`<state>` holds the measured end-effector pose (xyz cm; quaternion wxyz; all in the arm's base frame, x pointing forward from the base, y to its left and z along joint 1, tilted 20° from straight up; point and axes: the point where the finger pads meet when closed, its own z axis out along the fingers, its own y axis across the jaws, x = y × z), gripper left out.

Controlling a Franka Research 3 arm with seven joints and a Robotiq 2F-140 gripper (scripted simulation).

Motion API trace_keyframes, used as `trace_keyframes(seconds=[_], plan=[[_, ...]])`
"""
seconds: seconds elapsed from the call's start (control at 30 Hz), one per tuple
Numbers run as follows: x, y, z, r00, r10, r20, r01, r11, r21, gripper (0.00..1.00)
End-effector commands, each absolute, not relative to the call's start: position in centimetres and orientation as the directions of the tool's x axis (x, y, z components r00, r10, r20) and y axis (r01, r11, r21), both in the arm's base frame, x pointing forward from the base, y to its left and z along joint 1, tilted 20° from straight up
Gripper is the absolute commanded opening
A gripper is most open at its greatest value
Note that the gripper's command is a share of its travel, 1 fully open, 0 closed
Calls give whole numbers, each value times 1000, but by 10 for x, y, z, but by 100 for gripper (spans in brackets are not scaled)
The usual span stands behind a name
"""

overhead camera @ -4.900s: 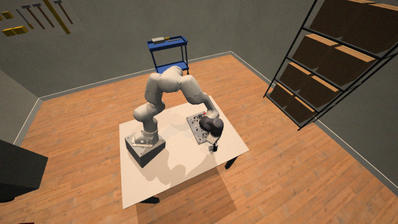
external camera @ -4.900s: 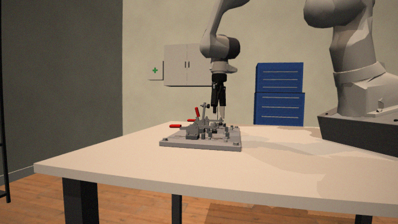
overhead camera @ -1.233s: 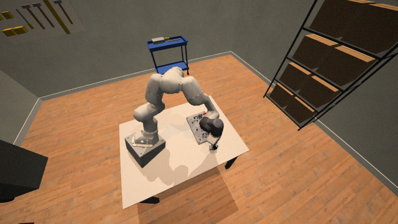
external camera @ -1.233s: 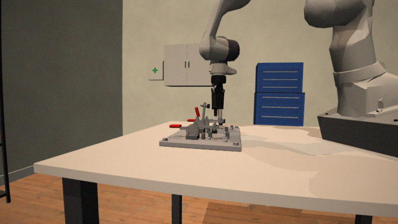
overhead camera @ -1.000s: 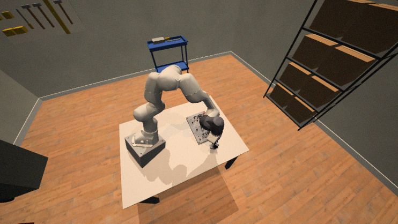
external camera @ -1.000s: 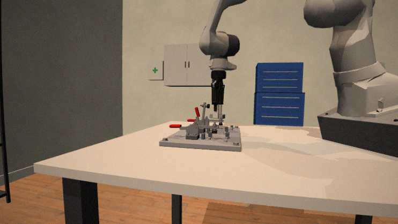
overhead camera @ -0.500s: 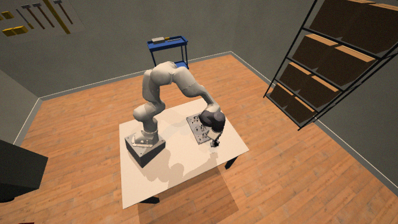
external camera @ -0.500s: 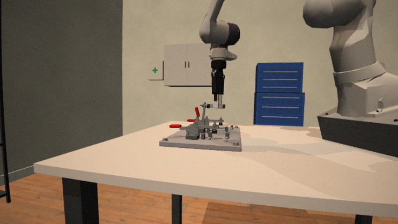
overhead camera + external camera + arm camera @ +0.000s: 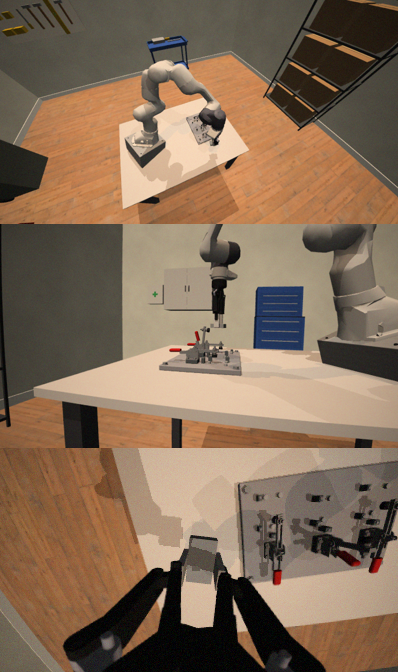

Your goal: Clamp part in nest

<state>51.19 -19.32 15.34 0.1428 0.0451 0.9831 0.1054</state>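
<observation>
We have the white-and-dark robot arm reaching over the white rectangular table, and its black two-finger gripper is closed on the grey rectangular block. That block, our part, is up in the air, out of all the nests; from the wrist we see it beyond the short left edge of the grey flat fixture plate. On this plate we see three nests, each a group of small grey posts and blocks with its own red-handled metal clamp. The middle clamp stands with its bar raised, while the two outer ones, the near clamp and the far clamp, have their bars down; from here we can't tell whether either is locked. Around us, the blue metal cart carries a pale grey box and a few small tools on its top tray. The black-framed shelf rack holds rows of dark brown boxes with lighter tan tops. At the back, the blue drawer cabinet and the pale two-door wall cabinet are both shut, so their contents are hidden from us.

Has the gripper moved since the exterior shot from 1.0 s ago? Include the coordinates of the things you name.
Yes, upward: in the exterior view the gripper (image 9: 218,321) (image 9: 201,558), holding the grey part (image 9: 222,326) (image 9: 202,559), is higher relative to the fixture plate (image 9: 174,366) (image 9: 295,570).
</observation>
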Motion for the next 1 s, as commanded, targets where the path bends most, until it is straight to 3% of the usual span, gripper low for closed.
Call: trace_keyframes(seconds=[0.0, 0.6, 0.97], plan=[[510, -194, 156, -956, 126, -267, 65, 972, 226, 0], [510, -194, 156, -956, 119, -268, 58, 973, 224, 0], [510, -194, 156, -951, -57, -304, -114, 978, 173, 0]])
